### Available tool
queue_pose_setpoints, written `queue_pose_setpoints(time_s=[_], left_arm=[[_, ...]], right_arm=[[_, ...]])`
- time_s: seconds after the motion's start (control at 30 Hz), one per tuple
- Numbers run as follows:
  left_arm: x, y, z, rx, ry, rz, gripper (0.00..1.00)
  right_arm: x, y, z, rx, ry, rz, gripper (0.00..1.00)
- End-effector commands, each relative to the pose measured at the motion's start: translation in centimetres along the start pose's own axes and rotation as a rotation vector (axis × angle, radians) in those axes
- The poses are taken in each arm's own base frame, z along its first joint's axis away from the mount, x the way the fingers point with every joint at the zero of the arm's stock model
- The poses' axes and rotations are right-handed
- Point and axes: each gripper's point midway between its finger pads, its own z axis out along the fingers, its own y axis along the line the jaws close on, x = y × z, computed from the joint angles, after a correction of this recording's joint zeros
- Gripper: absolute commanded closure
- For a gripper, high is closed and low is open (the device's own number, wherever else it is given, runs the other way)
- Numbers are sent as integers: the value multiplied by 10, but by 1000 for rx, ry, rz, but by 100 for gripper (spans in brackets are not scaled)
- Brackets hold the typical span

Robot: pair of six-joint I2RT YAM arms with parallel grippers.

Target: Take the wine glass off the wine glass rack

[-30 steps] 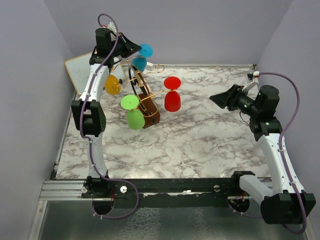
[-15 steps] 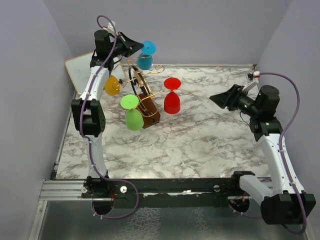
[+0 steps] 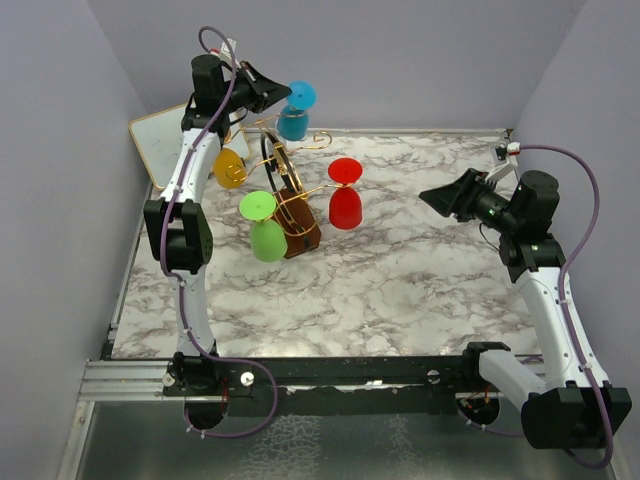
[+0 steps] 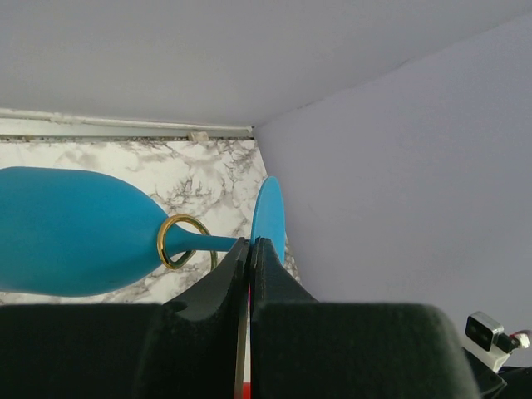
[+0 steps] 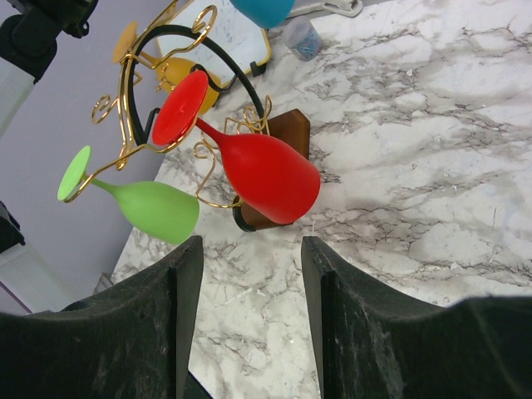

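**Left claw clenched on the blue glass's stem, right claw slack and apart**

At the far left, a white board (image 3: 158,143) leans at the back corner of the marble table (image 3: 420,280). Next to it my left arm reaches high. Below it hangs an orange glass (image 3: 229,168), and nearer the front a green glass (image 3: 267,231), both upside down on curled arms of the wine glass rack (image 3: 287,200). The rack's brown block stands on the marble.

My left claw (image 3: 268,90) is up behind the top of the rack. It is pinched tight on the thin stem of the blue wine glass (image 3: 294,112), just under the foot. In the left wrist view the fingers (image 4: 268,266) meet on the stem, with the foot edge-on beyond them and the bowl off to the left. A gold loop (image 4: 183,243) of the rack appears ringed about the stem where it joins the bowl, so I cannot tell whether the glass is clear of the wire.

Right of the rack a red glass (image 3: 345,198) hangs bowl-down on its own arm, between the blue glass and my other side.

At the far right, my right claw (image 3: 432,197) hovers over the marble with its jaws apart and nothing in them. It points at the red glass and is well apart from the rack.
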Motion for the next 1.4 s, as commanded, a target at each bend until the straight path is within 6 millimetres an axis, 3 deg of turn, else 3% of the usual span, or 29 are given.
queue_pose_setpoints(time_s=[0.0, 0.33, 0.7, 1.07, 1.37], left_arm=[[8, -15, 1, 29, 46, 22, 100], [-7, 4, -4, -59, 0, 35, 100], [-1, 19, 1, -65, 27, -3, 100], [-4, 13, 8, -27, 26, -24, 100], [4, 5, 10, -1, 58, -26, 100]], right_arm=[[-6, 1, -1, 8, -26, -16, 50], [-6, 0, 0, 8, -28, -19, 50], [-7, 0, 2, 3, -29, -15, 50], [-6, -1, 3, 4, -27, -11, 50], [-4, -3, 2, 8, -25, -9, 50]])
